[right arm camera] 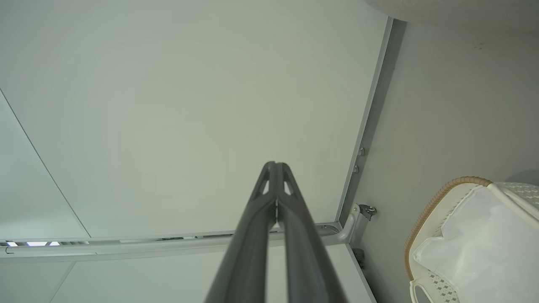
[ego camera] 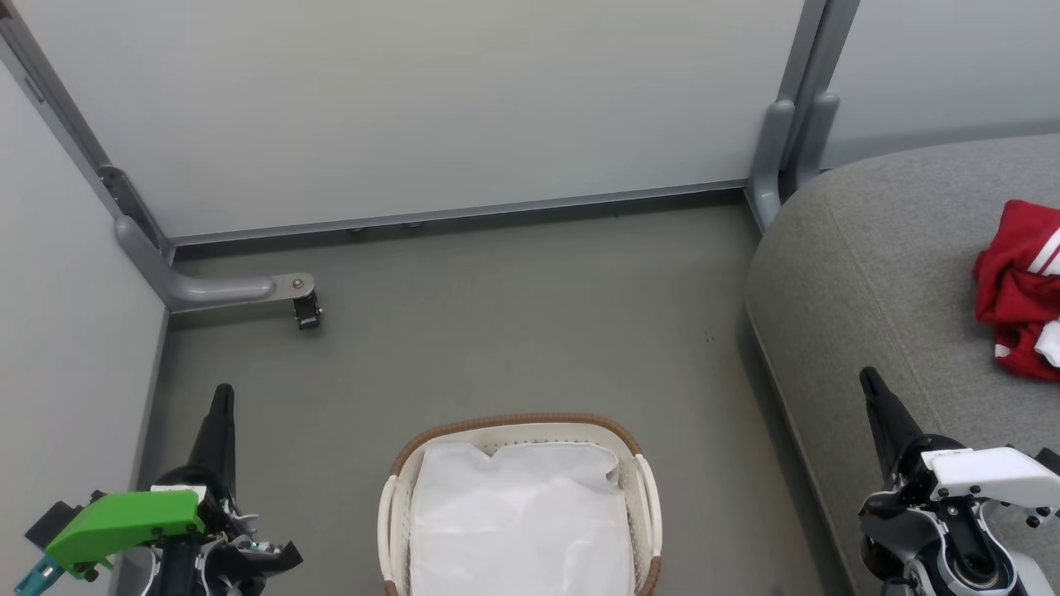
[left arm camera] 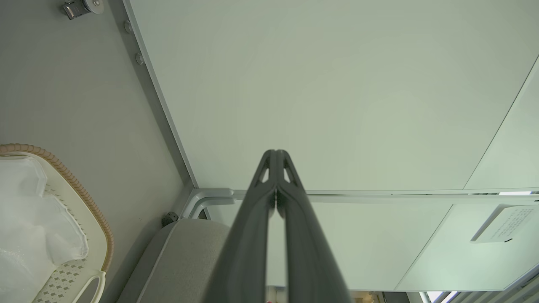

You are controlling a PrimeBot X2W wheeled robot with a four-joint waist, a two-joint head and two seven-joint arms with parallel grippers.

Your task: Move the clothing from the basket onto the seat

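Note:
The white perforated basket [ego camera: 396, 497] with a brown rim stands on the floor at the bottom middle of the head view, holding just its white liner [ego camera: 522, 513]. The basket also shows in the left wrist view [left arm camera: 90, 214] and the right wrist view [right arm camera: 425, 219]. Red clothing [ego camera: 1019, 290] with white stripes lies bunched on the grey seat [ego camera: 861, 265] at the right edge. My left gripper [ego camera: 222, 396] is shut and empty, left of the basket. My right gripper [ego camera: 868, 379] is shut and empty, over the seat's front edge. Both wrist views show their fingers [left arm camera: 276, 156] [right arm camera: 276, 168] pressed together.
Pale partition panels [ego camera: 414, 108] with grey metal frames close off the back and left. A frame foot with a small caster [ego camera: 306, 310] juts onto the grey floor [ego camera: 530, 331] at the left. The seat's end shows in the left wrist view [left arm camera: 185, 252].

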